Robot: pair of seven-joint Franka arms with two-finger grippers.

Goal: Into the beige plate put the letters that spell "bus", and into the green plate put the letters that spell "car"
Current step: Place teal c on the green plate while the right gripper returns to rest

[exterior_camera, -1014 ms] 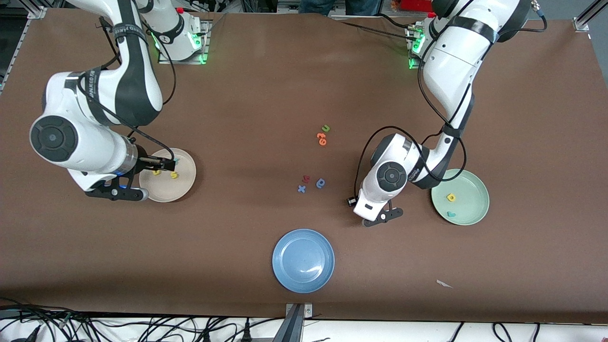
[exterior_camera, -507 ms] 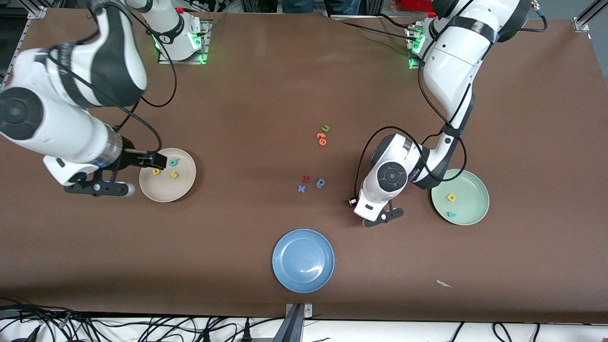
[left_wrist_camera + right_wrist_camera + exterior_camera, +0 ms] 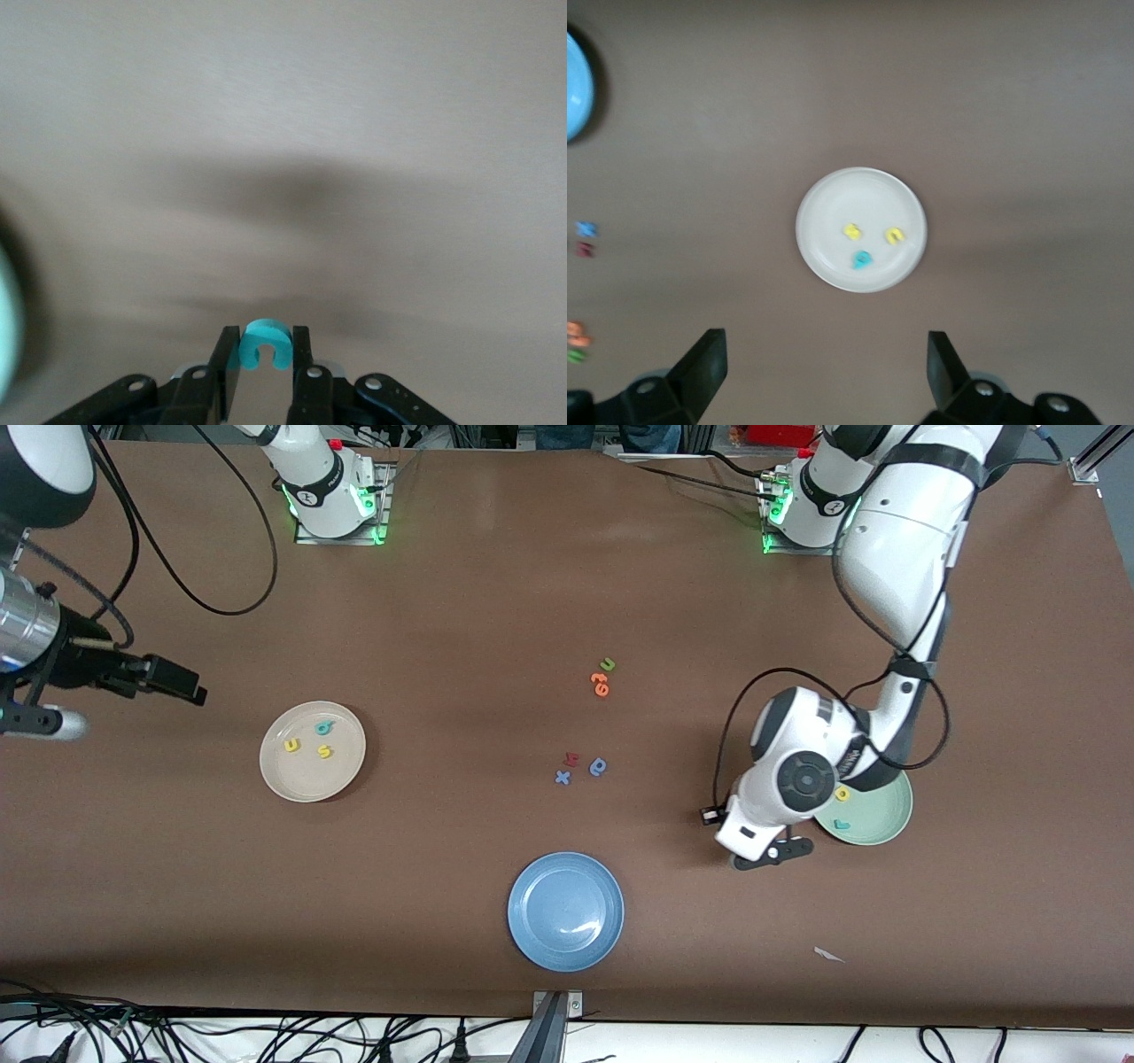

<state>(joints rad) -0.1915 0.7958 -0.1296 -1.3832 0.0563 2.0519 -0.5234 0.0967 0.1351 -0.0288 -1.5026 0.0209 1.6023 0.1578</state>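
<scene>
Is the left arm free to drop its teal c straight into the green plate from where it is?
Probably yes. The left gripper holds the teal c in its fingers, just beside the green plate. Nothing stands between them; only the yellow a and teal r lie in the plate.

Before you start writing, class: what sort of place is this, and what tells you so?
Most likely a robotics lab. Two robot arms are bolted to a brown table, loose cables trail along its edge, and foam letters and plates, like the blue plate, are laid out as a sorting exercise.
</scene>
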